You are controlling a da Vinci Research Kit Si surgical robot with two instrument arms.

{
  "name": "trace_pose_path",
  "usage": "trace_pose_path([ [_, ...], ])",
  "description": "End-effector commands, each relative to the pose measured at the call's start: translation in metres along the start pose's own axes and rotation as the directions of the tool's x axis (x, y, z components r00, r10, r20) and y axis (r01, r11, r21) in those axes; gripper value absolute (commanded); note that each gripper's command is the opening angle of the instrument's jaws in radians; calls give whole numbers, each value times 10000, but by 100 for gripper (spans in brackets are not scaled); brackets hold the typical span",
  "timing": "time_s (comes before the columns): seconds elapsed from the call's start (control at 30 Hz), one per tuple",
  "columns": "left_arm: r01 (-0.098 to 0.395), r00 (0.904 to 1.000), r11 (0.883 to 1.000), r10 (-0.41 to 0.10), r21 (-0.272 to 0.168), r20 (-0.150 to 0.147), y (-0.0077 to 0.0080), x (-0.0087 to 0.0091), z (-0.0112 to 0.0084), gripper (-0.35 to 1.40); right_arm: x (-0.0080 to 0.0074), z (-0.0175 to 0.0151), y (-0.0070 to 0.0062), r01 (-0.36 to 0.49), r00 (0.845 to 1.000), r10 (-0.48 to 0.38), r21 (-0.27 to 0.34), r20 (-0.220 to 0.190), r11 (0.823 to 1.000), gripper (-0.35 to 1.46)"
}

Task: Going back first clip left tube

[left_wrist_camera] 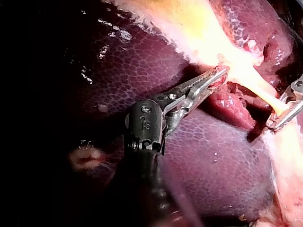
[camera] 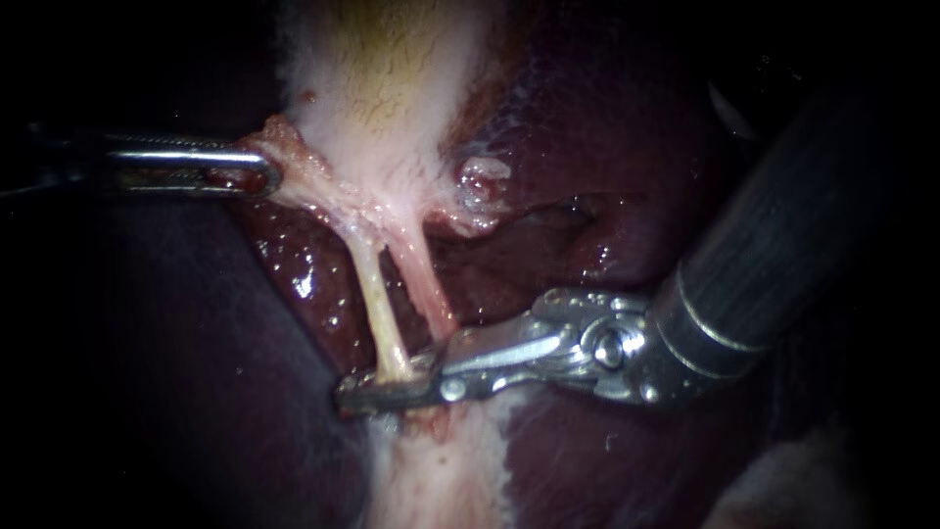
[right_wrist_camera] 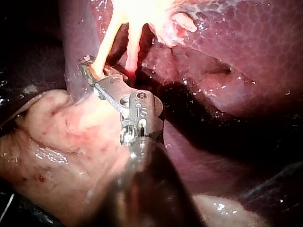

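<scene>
Two tubes run down from the pale gallbladder (camera: 392,78): the yellowish left tube (camera: 377,304) and the pinker right tube (camera: 426,284). My right instrument (camera: 392,384) reaches across from the right, its jaws on either side of the left tube's lower end with a small gap between them. The left wrist view shows the same right instrument (left_wrist_camera: 284,111) with the left tube (left_wrist_camera: 258,85) ending between its two jaws. My left instrument (camera: 257,168) is shut on the gallbladder's lower left edge and holds it taut to the left. Whether a clip sits on the tube is hidden by the jaws.
Dark red liver (camera: 627,147) lies behind and on both sides of the tubes. A small pale raw patch (camera: 482,181) sits on it right of the gallbladder's neck. Pale fatty tissue (camera: 441,470) spreads below the right instrument's jaws.
</scene>
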Motion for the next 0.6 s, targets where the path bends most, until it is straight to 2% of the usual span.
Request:
trace_pose_path([
  [0.03,0,10000,10000,0,-4,1,0,0,0,-35,0,0,0,-2,10000,2,1,1,10000,-35],
  [0.23,-3,10000,10000,3,-1,31,-1,0,-1,-35,1,2,0,-4,10000,4,11,-29,10000,-35],
  [0.27,-3,10000,10000,3,-2,32,-1,0,-1,-35,1,3,0,-1,10000,1,45,-76,10000,-21],
  [0.37,-3,10000,10000,3,-3,32,-1,0,-1,-35,3,9,1,17,9996,-13,165,-273,9999,36],
  [0.43,-3,10000,10000,3,-3,32,-2,0,-1,-35,4,15,2,27,9994,-20,196,-353,9998,46],
  [0.6,-3,10000,10000,4,-5,33,-2,0,-1,-35,1,22,1,83,9983,-62,370,-571,9993,49],
])
